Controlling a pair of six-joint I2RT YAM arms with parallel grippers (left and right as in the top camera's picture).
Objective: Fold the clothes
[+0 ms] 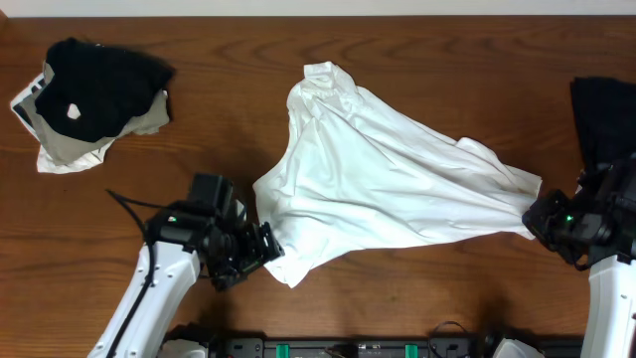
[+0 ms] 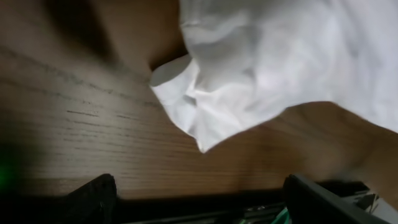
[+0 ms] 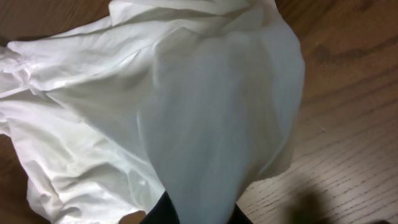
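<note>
The white T-shirt (image 1: 383, 179) lies crumpled on the wooden table, stretched from lower left to right, with no print showing. My left gripper (image 1: 266, 247) sits at its lower left corner. In the left wrist view the jaws (image 2: 205, 208) are wide open and empty, and the shirt's corner (image 2: 205, 106) lies just ahead of them on the table. My right gripper (image 1: 539, 215) is at the shirt's right end. In the right wrist view its jaws (image 3: 200, 214) are shut on the shirt's cloth (image 3: 186, 112), which fans out away from them.
A black garment with a white spot (image 1: 99, 80) lies on a pile of light clothes (image 1: 70, 149) at the far left. Another black garment (image 1: 606, 114) lies at the right edge, just behind my right arm. The table's front edge (image 1: 397, 333) is near both arm bases.
</note>
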